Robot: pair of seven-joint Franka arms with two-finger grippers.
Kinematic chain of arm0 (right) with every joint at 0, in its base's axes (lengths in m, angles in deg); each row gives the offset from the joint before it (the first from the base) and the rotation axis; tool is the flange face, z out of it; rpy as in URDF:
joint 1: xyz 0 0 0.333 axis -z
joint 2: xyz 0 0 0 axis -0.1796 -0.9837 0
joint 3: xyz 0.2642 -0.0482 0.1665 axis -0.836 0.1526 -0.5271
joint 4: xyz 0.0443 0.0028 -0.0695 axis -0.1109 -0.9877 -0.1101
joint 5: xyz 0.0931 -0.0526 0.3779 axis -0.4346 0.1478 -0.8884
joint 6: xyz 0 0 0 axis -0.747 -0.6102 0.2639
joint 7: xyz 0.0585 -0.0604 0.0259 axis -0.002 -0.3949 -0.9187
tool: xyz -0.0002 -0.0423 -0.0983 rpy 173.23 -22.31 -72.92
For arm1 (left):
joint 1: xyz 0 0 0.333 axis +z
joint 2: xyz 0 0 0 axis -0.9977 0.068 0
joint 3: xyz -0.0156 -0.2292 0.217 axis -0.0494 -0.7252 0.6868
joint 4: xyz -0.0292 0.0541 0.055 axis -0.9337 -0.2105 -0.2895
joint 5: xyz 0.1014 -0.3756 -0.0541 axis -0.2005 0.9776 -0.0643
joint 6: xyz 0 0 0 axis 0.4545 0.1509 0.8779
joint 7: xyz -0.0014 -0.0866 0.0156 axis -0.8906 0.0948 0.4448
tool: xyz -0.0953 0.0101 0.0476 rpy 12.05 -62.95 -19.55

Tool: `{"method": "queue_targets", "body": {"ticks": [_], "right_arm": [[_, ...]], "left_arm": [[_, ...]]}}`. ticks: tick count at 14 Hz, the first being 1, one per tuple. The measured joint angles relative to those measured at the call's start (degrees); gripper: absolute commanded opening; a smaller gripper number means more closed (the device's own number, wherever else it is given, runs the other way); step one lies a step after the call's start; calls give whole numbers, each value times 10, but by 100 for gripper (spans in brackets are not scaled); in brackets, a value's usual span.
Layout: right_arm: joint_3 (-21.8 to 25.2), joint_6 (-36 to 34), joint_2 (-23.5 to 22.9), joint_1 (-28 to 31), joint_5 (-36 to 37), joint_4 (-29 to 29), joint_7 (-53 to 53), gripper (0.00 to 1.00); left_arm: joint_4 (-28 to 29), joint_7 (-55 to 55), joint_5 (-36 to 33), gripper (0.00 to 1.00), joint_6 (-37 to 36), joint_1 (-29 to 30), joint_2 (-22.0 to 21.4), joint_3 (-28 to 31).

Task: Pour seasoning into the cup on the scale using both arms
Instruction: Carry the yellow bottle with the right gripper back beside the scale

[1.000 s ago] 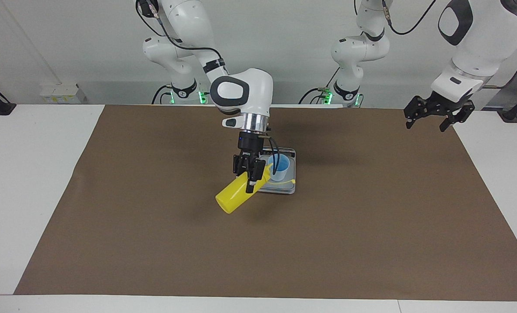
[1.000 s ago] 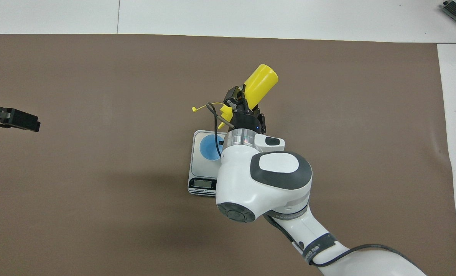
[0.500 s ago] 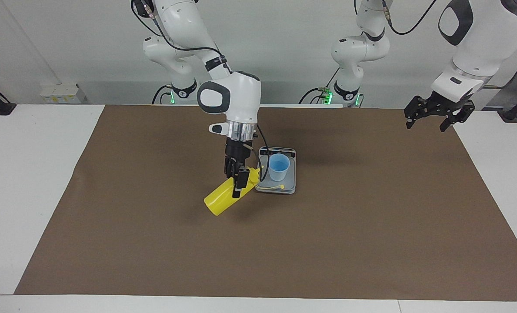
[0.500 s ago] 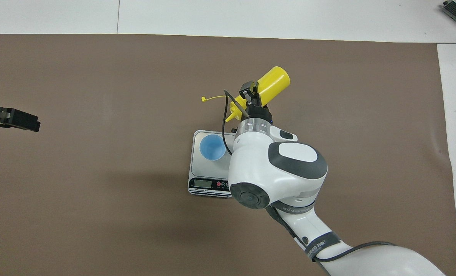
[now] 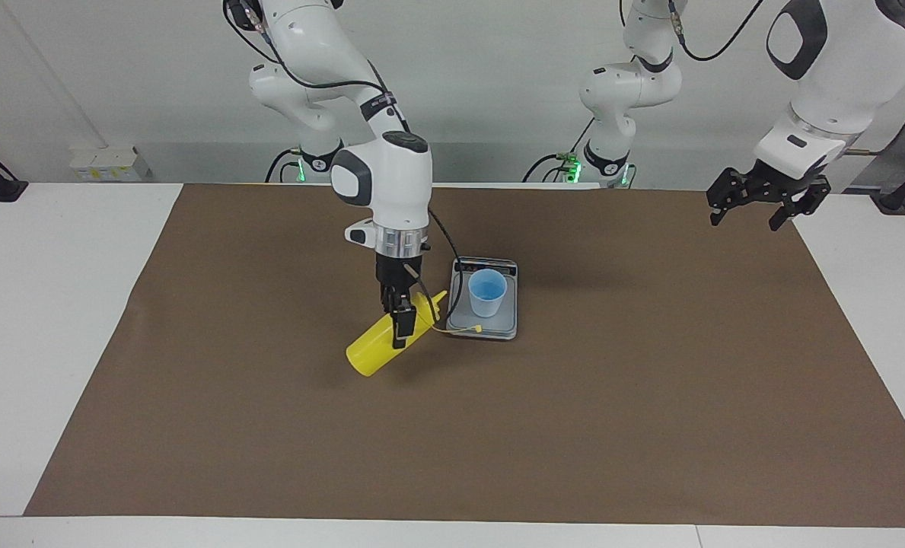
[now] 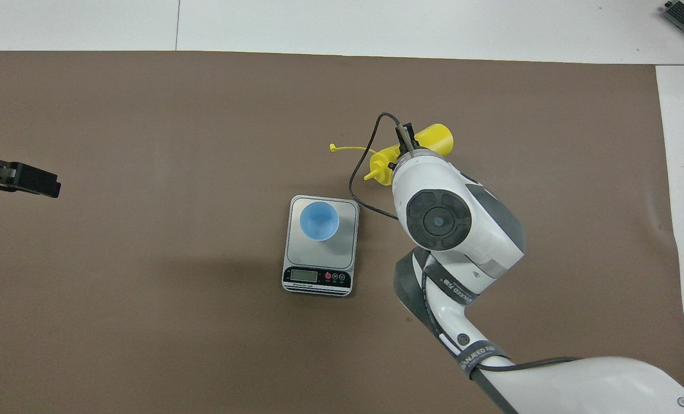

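1. The seasoning bottle [image 5: 376,346] hangs tilted in the right gripper [image 5: 400,320], base low and pointing away from the robots, nozzle end higher and aimed toward the scale [image 5: 484,323].
2. The right gripper is clamped tight around the bottle near its capped end, fingers pointing down; the yellow body sticks out below and to one side of it.
3. The bottle's tethered tip cover [image 5: 473,329] dangles out from the cap on its thin yellow strap and, in the facing view, lies over the edge of the scale.
4. The nozzle is beside the scale, not over the cup [image 5: 488,292].
5. The cup stands upright on the scale's platform, just to the side of the right gripper, toward the left arm's end of the bench [image 5: 64,304]. Its blue inside shows from overhead [image 6: 318,220].
6. The scale sits flat on the brown mat [image 5: 574,426], its dark display strip [image 6: 317,277] at the end nearer the robots.
7. The left gripper [image 5: 764,205] waits well apart from all this, raised over the corner of the mat at the left arm's end of the bench, with its fingers spread wide and nothing between them.
8. The mat covers most of the white bench.
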Motion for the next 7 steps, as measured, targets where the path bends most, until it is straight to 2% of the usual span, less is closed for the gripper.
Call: {"method": "queue_targets", "body": {"ticks": [7], "right_arm": [[1,-127,13,101,-251,1,-301,0]], "left_arm": [[0,0,0,100,0,0,0,0]]}}
